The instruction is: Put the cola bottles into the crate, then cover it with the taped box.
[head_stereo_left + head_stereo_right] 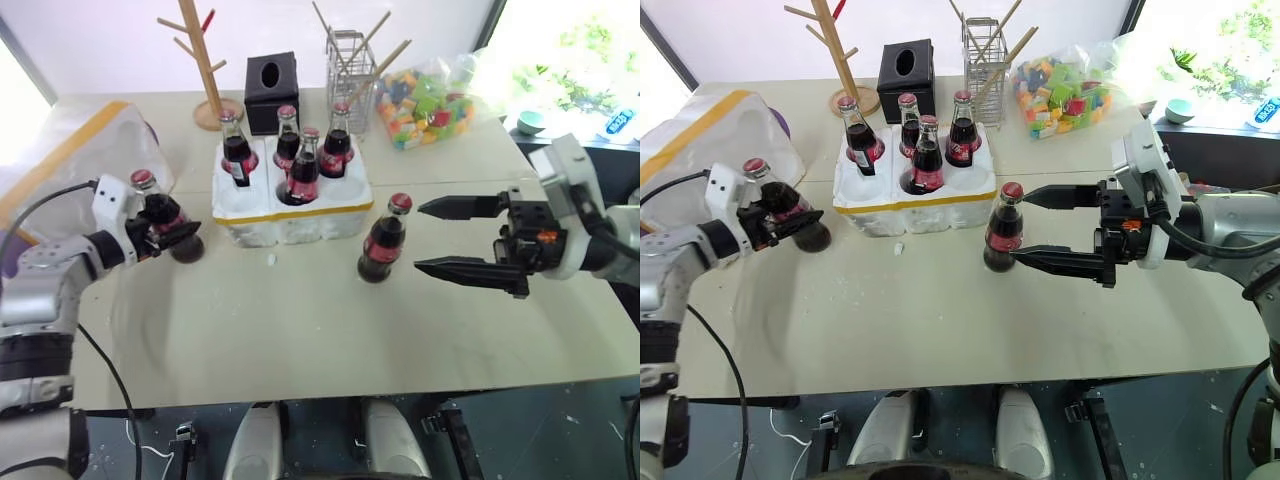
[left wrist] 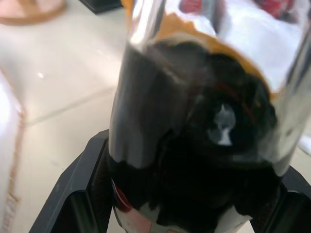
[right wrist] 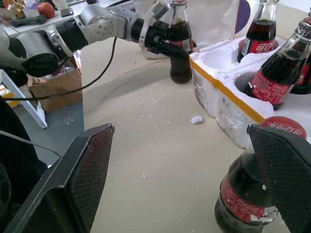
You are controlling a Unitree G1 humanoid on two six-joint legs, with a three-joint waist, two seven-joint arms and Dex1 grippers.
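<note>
Several cola bottles (image 1: 303, 165) stand in wells of the crate (image 1: 300, 215), a low white foam tray with a yellow band. Left of the crate, my left gripper (image 1: 180, 236) is shut on another cola bottle (image 1: 158, 215), which stands upright with its base at the table. A further bottle (image 1: 385, 240) stands on the table just in front of the crate. My right gripper (image 1: 418, 236) is open beside it, its fingertips just short of the bottle and apart from it. The taped box (image 1: 700, 140) lies at the far left.
Behind the crate stand a black tissue box (image 1: 271, 90), a wooden peg tree (image 1: 205, 70), a wire basket with sticks (image 1: 350, 60) and a bag of coloured blocks (image 1: 430, 100). Foam crumbs (image 1: 270, 260) lie in front of the crate.
</note>
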